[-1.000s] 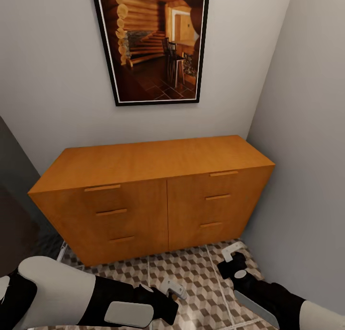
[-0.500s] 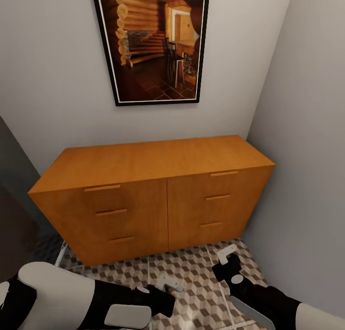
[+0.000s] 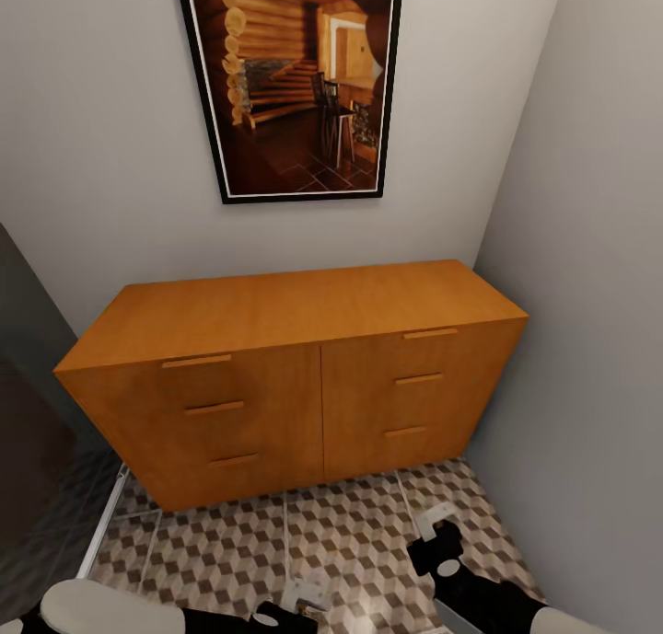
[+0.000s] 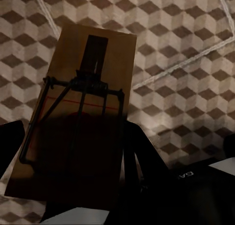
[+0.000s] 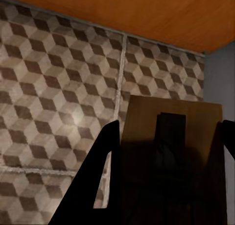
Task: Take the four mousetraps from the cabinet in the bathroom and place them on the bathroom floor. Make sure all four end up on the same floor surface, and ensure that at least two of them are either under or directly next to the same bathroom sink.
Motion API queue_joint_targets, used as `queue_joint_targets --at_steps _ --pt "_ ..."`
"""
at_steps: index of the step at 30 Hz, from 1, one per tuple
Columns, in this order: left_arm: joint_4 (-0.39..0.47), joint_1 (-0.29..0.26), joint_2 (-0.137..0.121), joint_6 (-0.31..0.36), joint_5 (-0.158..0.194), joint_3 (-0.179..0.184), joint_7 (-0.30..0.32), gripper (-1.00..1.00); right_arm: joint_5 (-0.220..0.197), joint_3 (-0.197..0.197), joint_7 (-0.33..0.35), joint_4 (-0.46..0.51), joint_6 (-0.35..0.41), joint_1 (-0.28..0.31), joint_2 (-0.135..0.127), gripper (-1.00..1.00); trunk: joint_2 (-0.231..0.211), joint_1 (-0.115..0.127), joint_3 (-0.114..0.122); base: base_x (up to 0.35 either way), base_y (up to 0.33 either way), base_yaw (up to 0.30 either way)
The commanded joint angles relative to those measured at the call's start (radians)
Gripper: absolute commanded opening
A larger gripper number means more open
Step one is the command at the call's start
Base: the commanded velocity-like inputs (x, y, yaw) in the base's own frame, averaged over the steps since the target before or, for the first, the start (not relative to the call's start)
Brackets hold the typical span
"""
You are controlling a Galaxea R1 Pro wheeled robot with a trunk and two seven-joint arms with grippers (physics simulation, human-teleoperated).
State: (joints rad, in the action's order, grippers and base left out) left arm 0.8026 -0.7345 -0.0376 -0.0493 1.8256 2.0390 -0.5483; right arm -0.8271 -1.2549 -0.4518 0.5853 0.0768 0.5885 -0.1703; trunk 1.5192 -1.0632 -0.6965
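Tan wood fills the left tool's (image 4: pixel 73 186) grip: a mousetrap (image 4: pixel 83 107) with its dark wire spring and bar facing the camera, clamped between the black fingers (image 4: pixel 142 171) above the bathroom floor (image 4: pixel 186 34) of cube-patterned tiles. The right tool (image 5: pixel 166 186) is likewise closed on a second mousetrap (image 5: pixel 171 137), its board standing between the two dark fingers (image 5: pixel 105 176), with the tiled floor beyond it and the cabinet (image 5: pixel 147 14) farther ahead. From the head camera both tools sit low over the floor (image 3: pixel 350 533), the left tool (image 3: pixel 308 597) and the right tool (image 3: pixel 433 528) well short of the orange-brown cabinet (image 3: pixel 295 367), whose drawers are all shut, below a framed picture (image 3: pixel 295 82).
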Motion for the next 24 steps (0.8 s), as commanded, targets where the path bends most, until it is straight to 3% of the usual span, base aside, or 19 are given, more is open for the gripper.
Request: queue_joint_targets --at_steps 1,18,24 --pt "-0.005 0.006 -0.001 -0.006 0.006 0.004 -0.003 -1.00 -0.002 -0.008 0.000 -0.005 0.004 0.001 -0.001 -1.00 0.001 0.000 -0.001 0.000 0.000 0.000" --pt "-0.165 0.127 -0.005 -0.016 0.004 0.004 0.004 -1.00 -0.003 -0.008 0.015 -0.097 -0.026 -0.038 0.003 -1.00 0.001 0.000 -0.001 0.000 0.000 0.000" --pt "-0.239 0.159 -0.005 -0.017 0.005 0.004 0.077 -1.00 -0.002 -0.008 0.016 -0.138 -0.087 -0.057 0.003 -1.00 0.001 0.000 -0.001 -0.117 0.000 0.000"
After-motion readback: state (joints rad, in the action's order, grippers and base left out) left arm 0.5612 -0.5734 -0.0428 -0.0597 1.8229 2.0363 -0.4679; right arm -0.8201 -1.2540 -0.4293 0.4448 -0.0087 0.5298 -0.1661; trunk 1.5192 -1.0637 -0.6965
